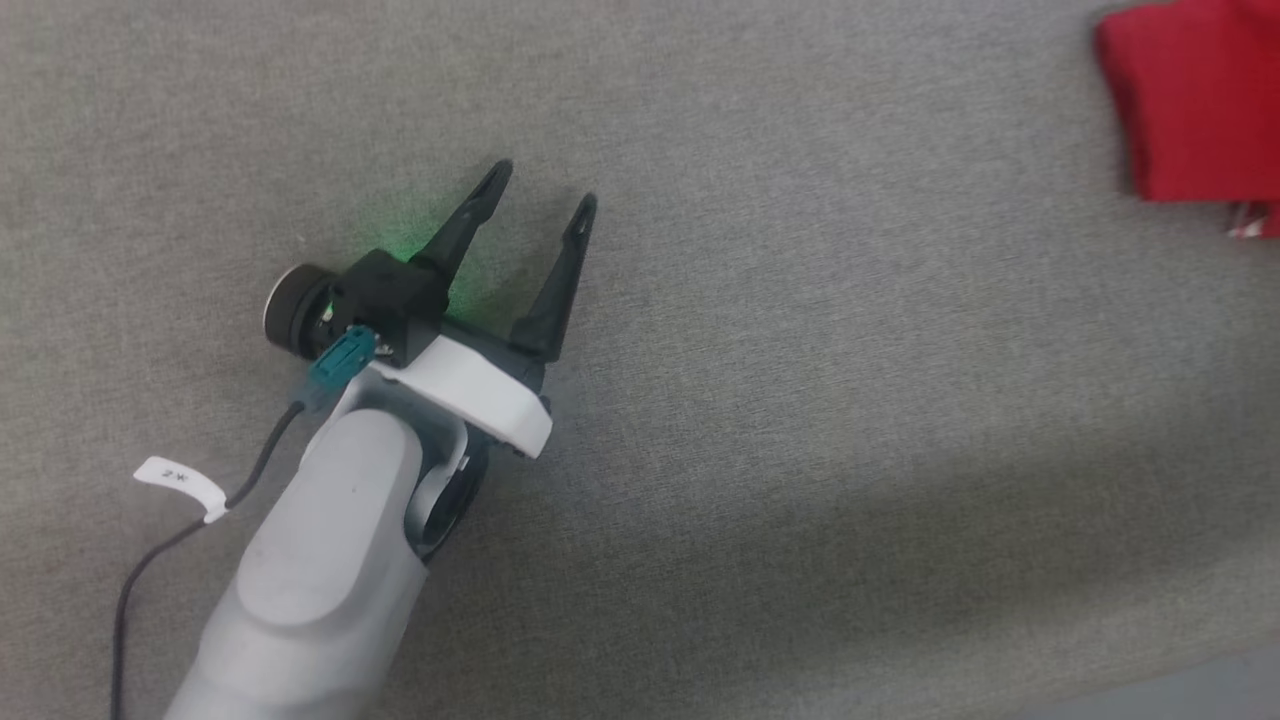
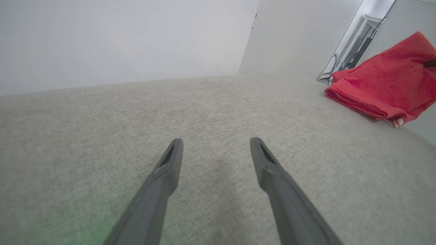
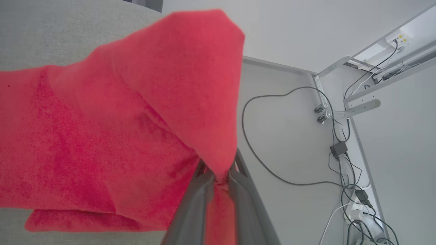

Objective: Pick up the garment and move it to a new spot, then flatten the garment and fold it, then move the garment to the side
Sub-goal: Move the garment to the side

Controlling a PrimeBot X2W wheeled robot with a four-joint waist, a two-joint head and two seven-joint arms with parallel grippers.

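- Your garment (image 1: 1195,100) sits in the upper right corner of the head view and looks folded into a thick stack, so pick-up, flattening and folding seem done (my read).
- The right gripper (image 3: 219,177) is clamped on a red fold, so the sideways move looks to be in hand.
- The left gripper (image 1: 544,187) is at centre-left, fingers spread and empty, well apart from the garment.
- There's bare grey surface (image 1: 800,400) across the middle.
- Its edge cuts the lower right corner of the head view.
- Cables (image 3: 265,136) lie on the floor beyond the lifted fold, so watch that drop.
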